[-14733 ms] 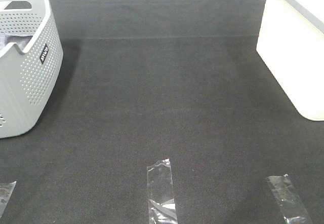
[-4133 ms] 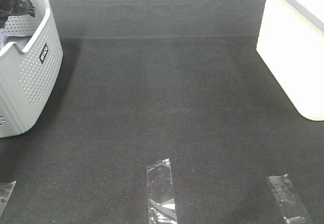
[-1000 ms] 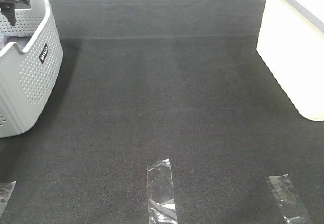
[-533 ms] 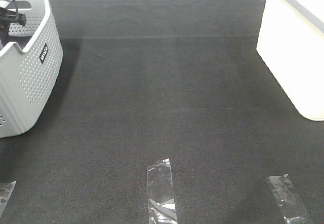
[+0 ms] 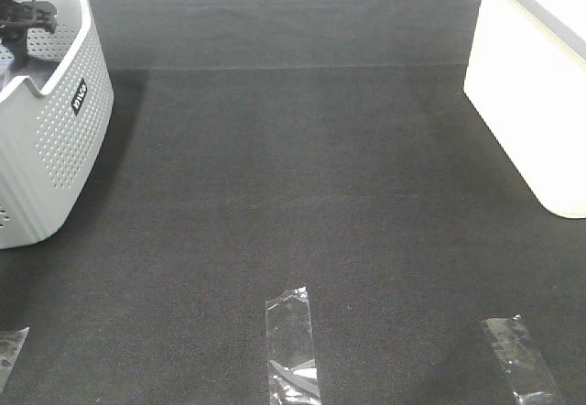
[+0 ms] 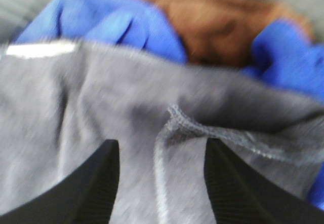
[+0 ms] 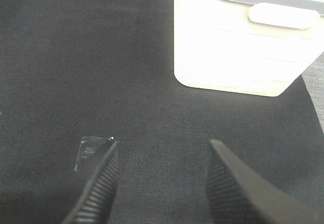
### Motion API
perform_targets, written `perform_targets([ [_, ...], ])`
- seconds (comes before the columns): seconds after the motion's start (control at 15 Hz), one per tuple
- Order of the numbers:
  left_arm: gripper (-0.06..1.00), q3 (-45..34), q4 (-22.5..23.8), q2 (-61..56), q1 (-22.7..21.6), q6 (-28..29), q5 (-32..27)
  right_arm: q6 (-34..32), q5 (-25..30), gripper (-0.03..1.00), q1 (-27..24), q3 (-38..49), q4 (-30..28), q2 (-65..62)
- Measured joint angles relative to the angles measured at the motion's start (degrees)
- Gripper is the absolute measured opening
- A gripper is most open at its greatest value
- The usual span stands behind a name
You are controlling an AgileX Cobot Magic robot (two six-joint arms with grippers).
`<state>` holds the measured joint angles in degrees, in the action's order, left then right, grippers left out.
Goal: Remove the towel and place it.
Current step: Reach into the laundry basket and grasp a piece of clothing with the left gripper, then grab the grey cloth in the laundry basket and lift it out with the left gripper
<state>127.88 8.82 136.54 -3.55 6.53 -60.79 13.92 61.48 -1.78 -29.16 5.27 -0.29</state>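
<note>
The grey-lavender towel (image 6: 101,112) fills most of the left wrist view, with a hemmed fold (image 6: 177,122) bunched up. My left gripper (image 6: 161,144) is open right above it, and the hemmed fold lies between the two fingers. In the high view only a part of the left arm (image 5: 23,6) shows over the grey perforated laundry basket (image 5: 64,121) at the far left. My right gripper (image 7: 164,144) is open and empty above the black mat (image 7: 76,57); it is out of the high view.
A bright blue cloth (image 6: 116,21) and a brown cloth (image 6: 217,26) lie behind the towel in the basket. A white box (image 5: 531,84) stands at the right, also in the right wrist view (image 7: 243,41). Clear tape strips (image 5: 291,336) lie on the mat near the front.
The left arm has moved a long way, to over the basket's far end, and is lower now. The basket, box and mat have not moved.
</note>
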Motion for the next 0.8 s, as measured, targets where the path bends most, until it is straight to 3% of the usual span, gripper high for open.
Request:
perform_targets([
  [0.4, 0.47, -0.23, -3.95, 2.12, 0.00, 0.00, 1.03, 0.00, 0.00, 0.50, 0.00, 0.00, -0.06, 0.00],
  [0.67, 0.25, -0.23, -4.41, 2.12, 0.00, 0.00, 2.12, 0.00, 0.00, 0.50, 0.00, 0.00, -0.06, 0.00],
  [0.8, 0.03, -0.23, -4.41, 2.12, 0.00, 0.00, 2.35, 0.00, 0.00, 0.50, 0.00, 0.00, -0.06, 0.00],
])
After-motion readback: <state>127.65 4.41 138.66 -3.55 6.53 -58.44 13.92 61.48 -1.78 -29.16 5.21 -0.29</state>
